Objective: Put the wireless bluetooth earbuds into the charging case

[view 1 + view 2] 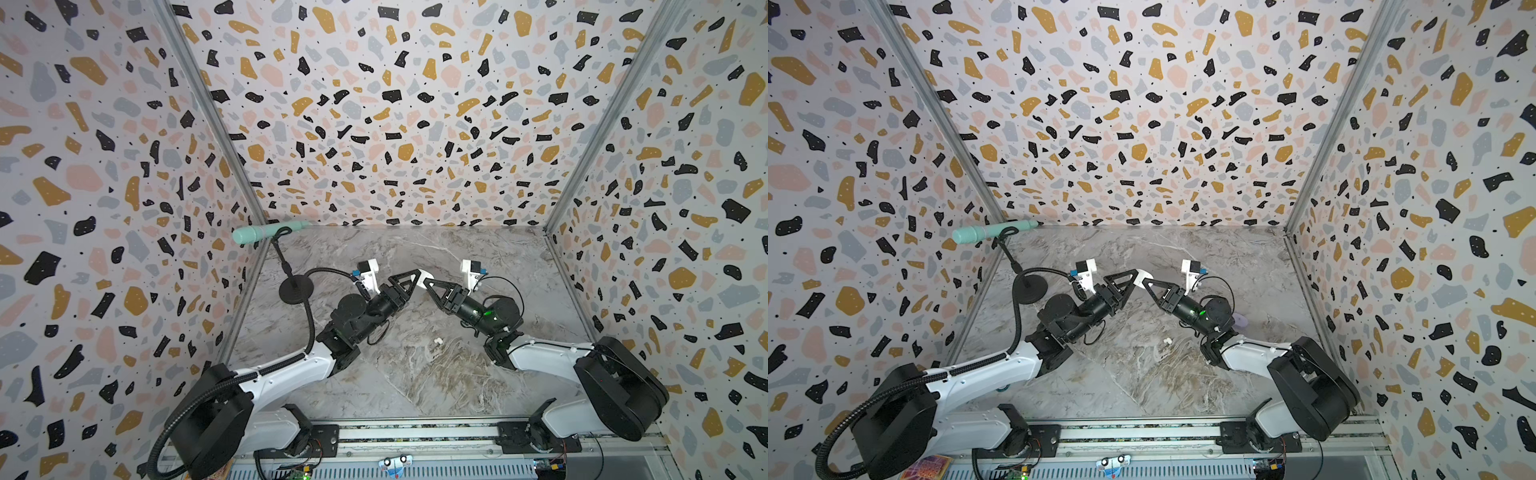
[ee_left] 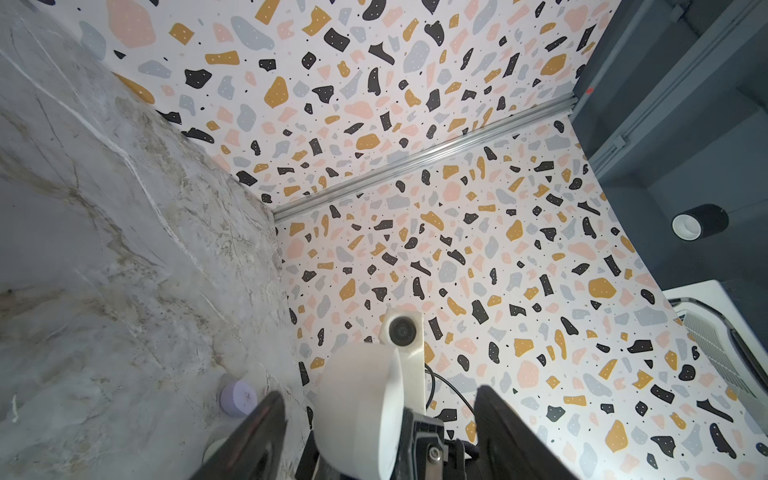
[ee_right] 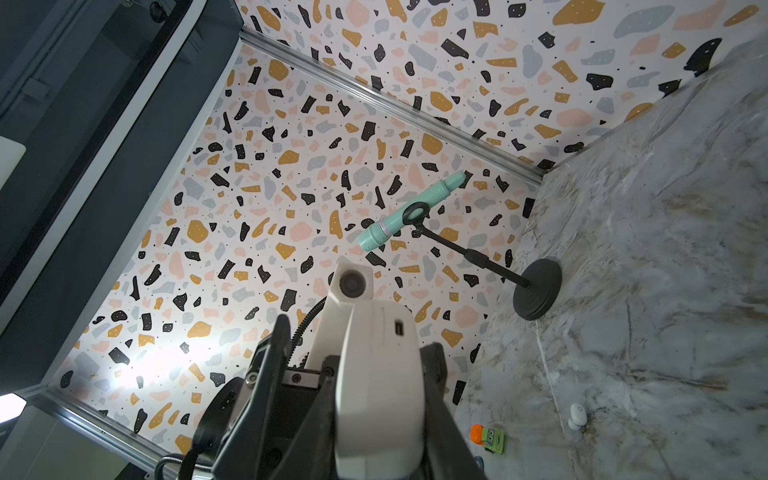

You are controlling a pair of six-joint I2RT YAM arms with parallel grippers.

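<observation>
A white charging case (image 1: 428,277) (image 1: 1144,276) hangs above the middle of the marble table (image 1: 415,374). My right gripper (image 3: 357,336) (image 1: 426,284) is shut on the case (image 3: 378,395), one finger on each side of it. From the other side my left gripper (image 2: 378,395) (image 1: 417,274) straddles the same case (image 2: 357,407). Its jaws are open, with a gap showing on both sides. One white earbud (image 1: 437,341) (image 1: 1168,341) (image 3: 577,416) lies loose on the table in front of the grippers. Whether the case's lid is up I cannot tell.
A lavender case (image 1: 1241,320) (image 2: 237,397) lies on the table behind my right arm. A teal microphone (image 1: 266,232) (image 3: 399,216) on a black round-based stand (image 1: 296,289) occupies the back left corner. A small orange and green toy (image 3: 488,438) lies near the left wall. Terrazzo walls enclose three sides.
</observation>
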